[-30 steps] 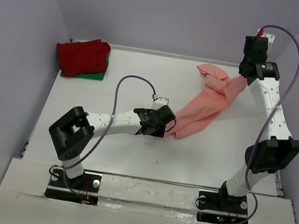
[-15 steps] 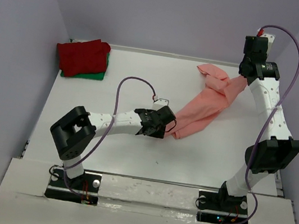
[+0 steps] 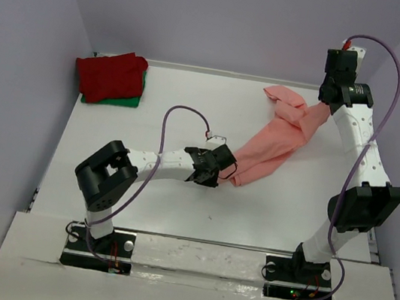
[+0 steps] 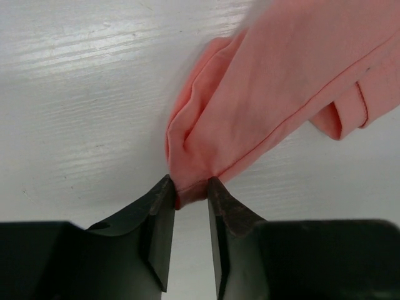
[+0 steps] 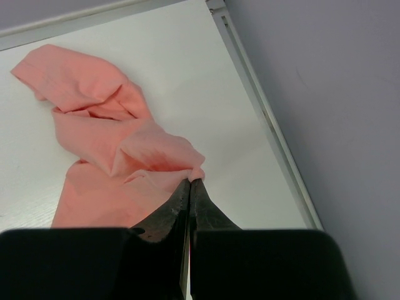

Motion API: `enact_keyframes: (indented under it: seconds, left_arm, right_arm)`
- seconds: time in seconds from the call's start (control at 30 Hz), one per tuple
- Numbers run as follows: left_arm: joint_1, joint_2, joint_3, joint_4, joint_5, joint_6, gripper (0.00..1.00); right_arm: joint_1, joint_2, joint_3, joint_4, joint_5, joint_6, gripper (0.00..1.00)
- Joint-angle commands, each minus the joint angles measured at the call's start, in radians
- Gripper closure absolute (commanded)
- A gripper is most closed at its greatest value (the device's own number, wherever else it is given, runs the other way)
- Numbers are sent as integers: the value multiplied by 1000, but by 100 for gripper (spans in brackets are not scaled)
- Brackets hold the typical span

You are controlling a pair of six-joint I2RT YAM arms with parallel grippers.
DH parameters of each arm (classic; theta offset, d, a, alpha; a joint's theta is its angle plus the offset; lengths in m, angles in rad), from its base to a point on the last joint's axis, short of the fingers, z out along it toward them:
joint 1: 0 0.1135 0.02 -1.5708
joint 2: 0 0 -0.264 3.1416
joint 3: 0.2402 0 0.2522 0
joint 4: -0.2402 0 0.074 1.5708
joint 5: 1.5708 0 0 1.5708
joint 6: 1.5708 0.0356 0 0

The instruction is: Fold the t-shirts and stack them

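In the upper left of the top view, a folded dark red t-shirt (image 3: 110,75) is being carried on a folded green t-shirt (image 3: 133,100), of which only a strip along the lower and right edges is being shown. The pair is lying at the far left corner of the white desk (image 3: 150,127). Near the middle of the frame, the left hand (image 4: 189,189) is being held low over the desk and is being clenched on the bunched lower-left end of the salmon-pink t-shirt (image 3: 282,136); in the left wrist view that fold is being squeezed between both fingertips. From there the shirt is being stretched out as a crumpled, unfolded band running diagonally toward the upper right, well apart from the stack. At the upper right, near the desk's far right edge, the right hand (image 5: 189,182) is being pressed tight on a small pinch of the shirt's upper end, which is being held up, while a loose lobe is lying on the desk just to its left.
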Motion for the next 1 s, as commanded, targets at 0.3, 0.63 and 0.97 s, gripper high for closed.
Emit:
enact_keyframes:
  seconds: [0.3, 0.63, 0.97]
  left_arm:
    - [-7, -25, 43, -35, -64, -2, 100]
    - [-9, -281, 278, -443, -428, -36, 100]
    - [-10, -385, 685, -675, -722, 108, 100]
  right_arm:
    - [3, -44, -30, 53, 9, -3, 100]
    - [3, -139, -10, 82, -17, -29, 100]
    - [75, -381, -154, 196, -143, -101, 100]
